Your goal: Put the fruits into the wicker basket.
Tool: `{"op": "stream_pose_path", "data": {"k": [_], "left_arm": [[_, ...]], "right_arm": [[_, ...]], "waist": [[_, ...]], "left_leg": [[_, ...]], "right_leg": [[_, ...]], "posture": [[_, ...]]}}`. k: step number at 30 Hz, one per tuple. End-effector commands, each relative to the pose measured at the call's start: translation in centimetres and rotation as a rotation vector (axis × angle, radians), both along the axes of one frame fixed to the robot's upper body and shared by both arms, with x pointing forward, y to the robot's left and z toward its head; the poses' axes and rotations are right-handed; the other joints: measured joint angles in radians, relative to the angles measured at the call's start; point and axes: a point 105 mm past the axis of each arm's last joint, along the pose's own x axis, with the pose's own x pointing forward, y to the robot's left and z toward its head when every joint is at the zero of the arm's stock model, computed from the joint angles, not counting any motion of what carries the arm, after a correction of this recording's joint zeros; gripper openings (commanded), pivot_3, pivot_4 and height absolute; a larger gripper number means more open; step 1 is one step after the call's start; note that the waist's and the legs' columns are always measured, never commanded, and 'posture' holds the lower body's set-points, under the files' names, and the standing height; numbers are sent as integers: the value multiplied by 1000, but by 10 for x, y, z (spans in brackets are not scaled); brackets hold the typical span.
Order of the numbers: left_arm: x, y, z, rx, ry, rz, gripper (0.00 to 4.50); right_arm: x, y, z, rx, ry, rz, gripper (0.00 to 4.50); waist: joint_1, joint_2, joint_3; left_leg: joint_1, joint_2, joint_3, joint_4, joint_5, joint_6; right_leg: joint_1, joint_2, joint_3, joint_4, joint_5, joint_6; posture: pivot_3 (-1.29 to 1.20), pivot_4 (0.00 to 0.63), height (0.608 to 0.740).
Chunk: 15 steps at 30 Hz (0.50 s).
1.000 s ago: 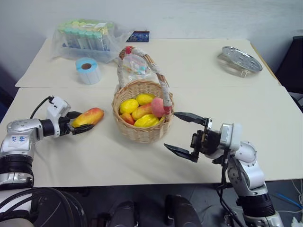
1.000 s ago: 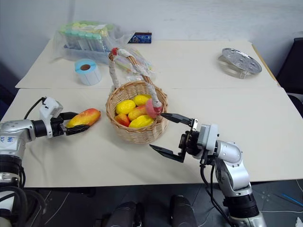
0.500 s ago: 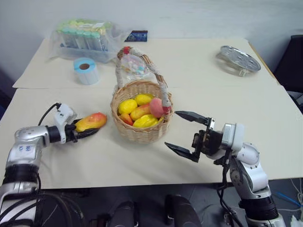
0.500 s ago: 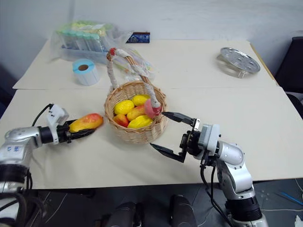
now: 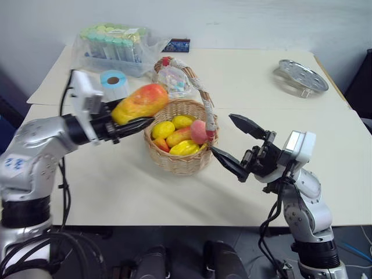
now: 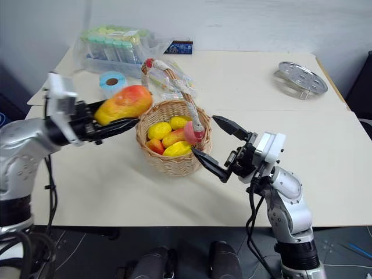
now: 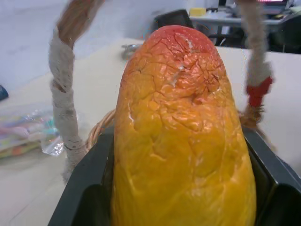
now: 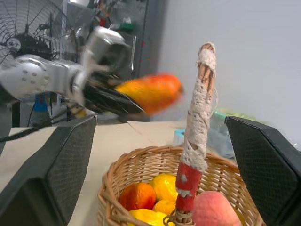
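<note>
Head stereo pair looks down and forward over the counter (image 5: 174, 192). Left wrist cam sits super close behind the mango (image 7: 183, 136), facing the wicker basket (image 5: 177, 160). Right wrist cam faces that basket from its 4 o'clock side.

beige table (image 5: 244, 75), pale wall (image 5: 244, 17), fan (image 8: 28, 42)

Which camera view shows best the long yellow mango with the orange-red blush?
The left wrist view: the long yellow mango appears close up, held between the left gripper's fingers. Both eye views show it whole but smaller, lifted beside the wicker basket. The right wrist view shows it blurred.
</note>
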Motion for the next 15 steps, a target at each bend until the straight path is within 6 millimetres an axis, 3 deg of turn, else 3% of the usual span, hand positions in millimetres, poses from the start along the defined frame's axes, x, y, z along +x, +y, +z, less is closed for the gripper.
{"op": "stream_pose_path", "data": {"k": [1, 5, 8, 11, 15], "left_arm": [[10, -10, -15, 29, 11, -10, 2560], [10, -14, -24, 38, 19, -18, 3725], [0, -15, -16, 8, -42, -51, 4486], [-25, -14, -4, 2, -146, -160, 4486], [-49, 16, 6, 68, -212, -131, 4486]], "right_arm": [[-4, 0, 9, -11, -40, -8, 4500], [10, -5, 6, -39, 33, -118, 4500], [12, -3, 0, -76, 113, -126, 4500], [12, -2, -6, -111, 159, -134, 4500], [12, 2, -11, -98, 237, -108, 4500]], "waist": [[-1, 0, 0], [-1, 0, 0], [0, 0, 0], [0, 0, 0], [-5, 0, 0]], "left_leg": [[0, 0, 1, 0, 0, 0], [-3, 1, 4, 0, 0, 0], [-3, 1, 3, 2, 0, 0], [-3, 2, 3, 2, 0, 0], [-3, 3, 3, 1, 0, 0]], "right_leg": [[-1, 0, 0, 0, 0, 0], [-5, 0, -3, 1, 0, 0], [-5, -1, -2, 1, 0, 0], [-5, -1, 2, 1, 0, 0], [-5, -1, 4, 0, 0, 0]], "posture": [[0, 150, 740], [0, 150, 740], [0, 150, 740], [0, 150, 740], [0, 150, 740]]}}
